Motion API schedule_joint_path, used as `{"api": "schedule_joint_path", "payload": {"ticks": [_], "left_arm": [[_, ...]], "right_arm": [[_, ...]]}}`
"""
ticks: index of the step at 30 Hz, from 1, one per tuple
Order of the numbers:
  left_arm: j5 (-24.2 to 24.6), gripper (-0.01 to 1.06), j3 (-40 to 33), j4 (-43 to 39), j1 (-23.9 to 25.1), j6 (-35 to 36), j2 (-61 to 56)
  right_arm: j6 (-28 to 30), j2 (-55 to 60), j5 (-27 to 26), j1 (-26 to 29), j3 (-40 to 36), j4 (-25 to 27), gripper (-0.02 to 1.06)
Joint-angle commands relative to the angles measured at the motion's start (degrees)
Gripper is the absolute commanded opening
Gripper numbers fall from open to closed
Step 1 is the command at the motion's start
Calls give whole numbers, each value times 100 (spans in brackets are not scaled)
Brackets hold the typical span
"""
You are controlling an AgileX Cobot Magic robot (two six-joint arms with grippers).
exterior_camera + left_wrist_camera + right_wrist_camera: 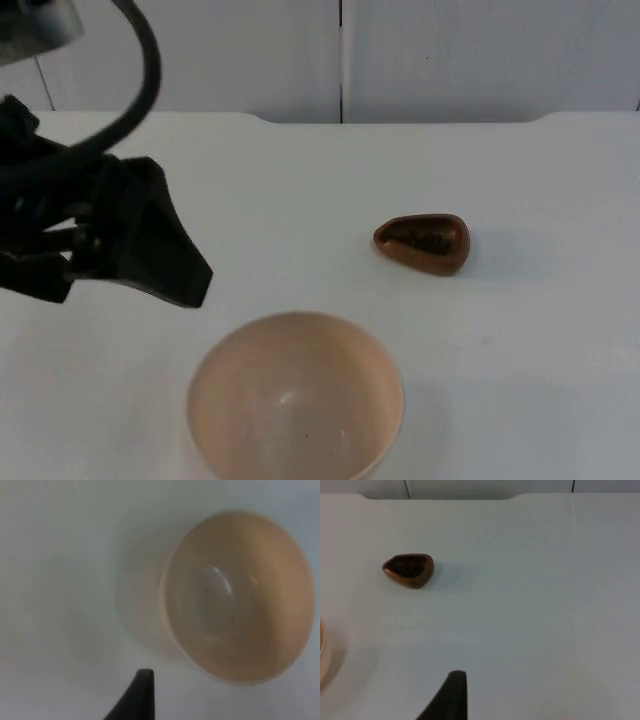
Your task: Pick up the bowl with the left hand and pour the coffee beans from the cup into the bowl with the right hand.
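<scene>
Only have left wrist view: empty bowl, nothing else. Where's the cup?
Observer: Cup stands upright on the table, behind the bowl toward the right arm's side, apart from it. Dark beans inside.
Operator: Left gripper on the bowl?
Observer: No. Left gripper is to the bowl's left, not touching it.
Operator: Right gripper?
Observer: Right gripper waits well short of the cup, holding nothing.
</scene>
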State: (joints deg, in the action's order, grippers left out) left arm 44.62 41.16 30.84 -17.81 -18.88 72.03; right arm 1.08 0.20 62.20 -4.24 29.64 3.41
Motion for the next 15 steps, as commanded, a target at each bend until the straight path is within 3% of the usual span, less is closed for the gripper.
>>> {"api": "schedule_joint_path", "payload": {"ticks": [1, 15], "left_arm": [[-186, 99, 32, -109, -54, 119, 296], [-840, 98, 44, -150, -54, 76, 1729]], "right_arm": [[5, -20, -45, 32, -23, 19, 105], [5, -20, -45, 32, -23, 19, 105]]}}
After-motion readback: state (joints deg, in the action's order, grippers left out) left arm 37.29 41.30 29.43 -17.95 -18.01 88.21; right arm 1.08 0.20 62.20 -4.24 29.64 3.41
